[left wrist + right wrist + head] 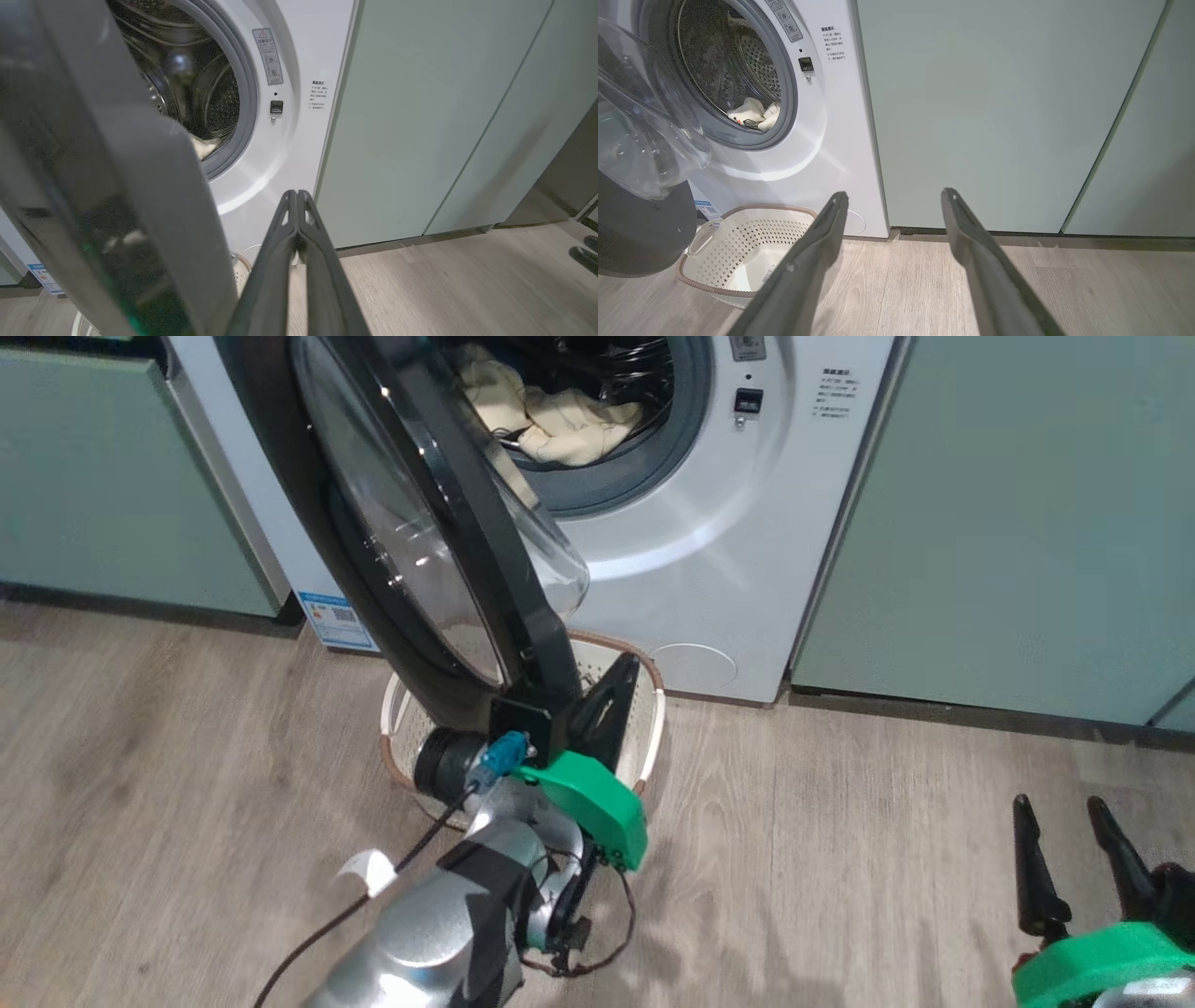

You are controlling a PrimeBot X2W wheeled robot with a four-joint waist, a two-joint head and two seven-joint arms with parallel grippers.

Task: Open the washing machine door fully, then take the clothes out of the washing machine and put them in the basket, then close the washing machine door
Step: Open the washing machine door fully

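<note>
The left gripper (295, 196) is closed empty at the 5 o'clock edge of the part-open washing machine door (411, 523), the right gripper (894, 196) is spread empty, and the clothes (560, 425) are seen in the drum (733, 60).

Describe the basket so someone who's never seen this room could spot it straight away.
Find the white washing machine between sage-green cabinet panels. On the wood floor at its foot, below the open door, sits the basket: the only cream perforated tub, with a brown rim.
</note>
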